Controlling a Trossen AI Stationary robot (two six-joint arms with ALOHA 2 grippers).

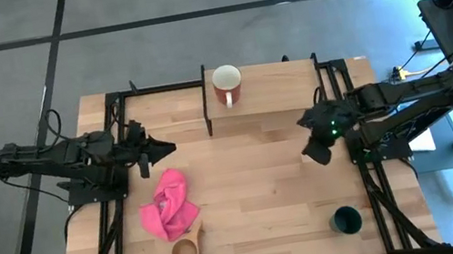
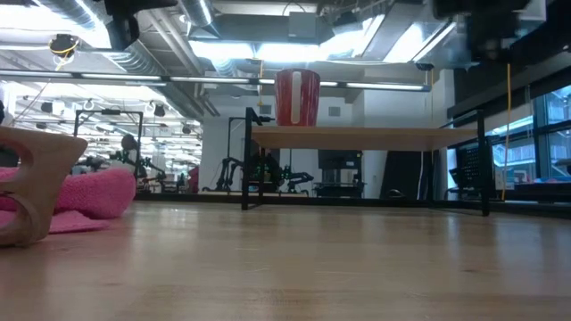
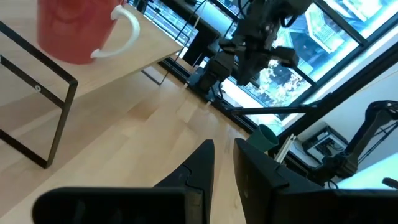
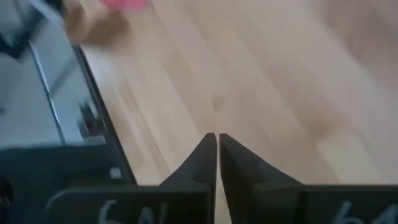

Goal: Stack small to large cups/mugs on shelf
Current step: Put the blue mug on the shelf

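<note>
Open counter between our two sets of fingers; clutter sits at the near edge and on the shelf.

Ahead of our left fingers (image 1: 165,145) the counter (image 1: 252,169) lies bare all the way across to our right fingers (image 1: 316,155). Just beside and below the left fingers the pink cloth (image 1: 168,206) blocks a low pass, with the tan wooden cup (image 1: 186,250) touching its near end. Off to the side of the left fingers the shelf (image 1: 283,76) and its black legs bar the way, the red mug (image 1: 227,83) standing on its left end; the rest of the board is free. The dark green cup (image 1: 346,219) stands alone, well apart from our right fingers.
</note>
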